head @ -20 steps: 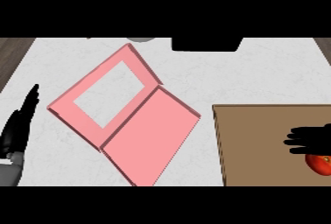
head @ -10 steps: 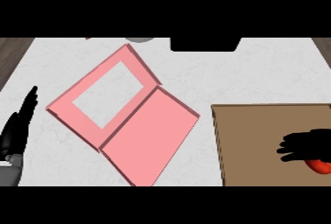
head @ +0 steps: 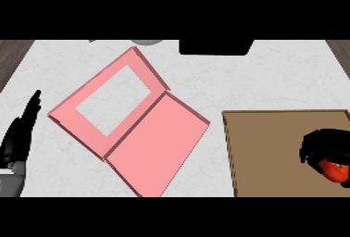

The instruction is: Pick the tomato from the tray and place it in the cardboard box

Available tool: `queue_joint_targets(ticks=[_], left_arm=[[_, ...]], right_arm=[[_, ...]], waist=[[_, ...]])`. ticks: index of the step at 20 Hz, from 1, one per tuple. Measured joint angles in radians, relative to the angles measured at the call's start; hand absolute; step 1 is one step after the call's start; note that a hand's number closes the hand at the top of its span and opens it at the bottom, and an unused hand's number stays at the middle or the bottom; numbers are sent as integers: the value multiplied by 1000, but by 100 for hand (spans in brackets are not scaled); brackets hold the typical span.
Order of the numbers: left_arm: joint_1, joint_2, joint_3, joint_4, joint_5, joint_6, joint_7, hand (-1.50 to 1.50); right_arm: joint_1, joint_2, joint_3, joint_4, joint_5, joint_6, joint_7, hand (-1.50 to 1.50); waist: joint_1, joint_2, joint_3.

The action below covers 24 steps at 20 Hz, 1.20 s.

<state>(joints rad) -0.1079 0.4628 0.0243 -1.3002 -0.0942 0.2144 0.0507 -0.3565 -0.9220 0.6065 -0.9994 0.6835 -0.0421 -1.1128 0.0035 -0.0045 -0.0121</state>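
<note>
Right now I see my right hand (head: 327,144) curled over the tomato (head: 335,170), gripping it on the brown tray (head: 266,139) at the counter's (head: 259,78) right side. My left hand (head: 19,134) rests straight-fingered at the left edge. Between them lies the pink box (head: 160,143), flaps open.

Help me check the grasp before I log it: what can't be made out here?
- Tomato: head view, mostly covered by the right hand, cut by the right edge.
- Brown tray: right side cut off.
- Left hand: edge-on at the left edge; palm hidden.
- Grey object: cut off at the top.
</note>
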Motion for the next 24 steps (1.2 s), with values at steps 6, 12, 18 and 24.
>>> queue_joint_targets(ticks=[6, 12, 18, 24], left_arm=[[15, 5, 20, -2, 2, -1, 5, 0], [53, 14, 42, -1, 4, 9, 6, 0], [72, 13, 42, -22, 0, 11, 9, 0], [58, 8, 40, -31, -2, 0, 13, 0]], right_arm=[[42, 49, -98, -49, -71, -21, 178, 150], [100, 112, -220, -114, -126, -75, 571, 150], [135, 168, -284, -411, -143, -154, 865, 150], [165, 176, -276, -817, -119, -115, 1110, 150]], waist=[[-25, -6, -1], [-69, -23, -5], [-69, -22, 4], [-49, -13, 8]])
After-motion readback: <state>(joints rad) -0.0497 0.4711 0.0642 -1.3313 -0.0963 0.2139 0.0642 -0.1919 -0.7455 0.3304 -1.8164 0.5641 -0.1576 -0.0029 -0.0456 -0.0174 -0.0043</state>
